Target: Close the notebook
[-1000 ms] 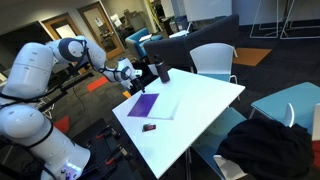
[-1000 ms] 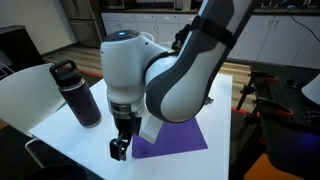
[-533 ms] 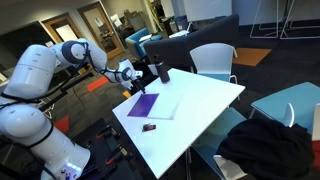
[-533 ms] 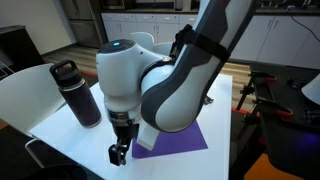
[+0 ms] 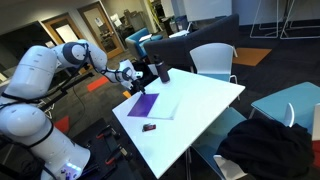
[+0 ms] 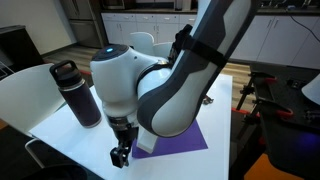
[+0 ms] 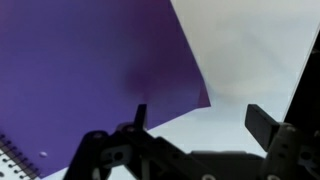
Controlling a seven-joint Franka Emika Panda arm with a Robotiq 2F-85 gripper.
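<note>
The notebook (image 5: 146, 104) lies open and flat on the white table (image 5: 200, 100), with its purple cover on one side and a white page on the other. It also shows in an exterior view (image 6: 180, 138) and fills the upper left of the wrist view (image 7: 90, 70), with spiral binding at the lower left. My gripper (image 6: 120, 154) hangs just above the notebook's near corner at the table edge. In the wrist view my gripper (image 7: 200, 118) is open and empty, one finger over the purple corner, the other over bare table.
A dark cylindrical bottle (image 6: 78, 93) stands on the table beside the arm, also in an exterior view (image 5: 161, 72). A small dark red-tipped object (image 5: 148, 127) lies near the table's front edge. Chairs (image 5: 214, 62) surround the table.
The arm has shifted slightly lower and toward the table's near edge over the notebook corner. The notebook has not moved.
</note>
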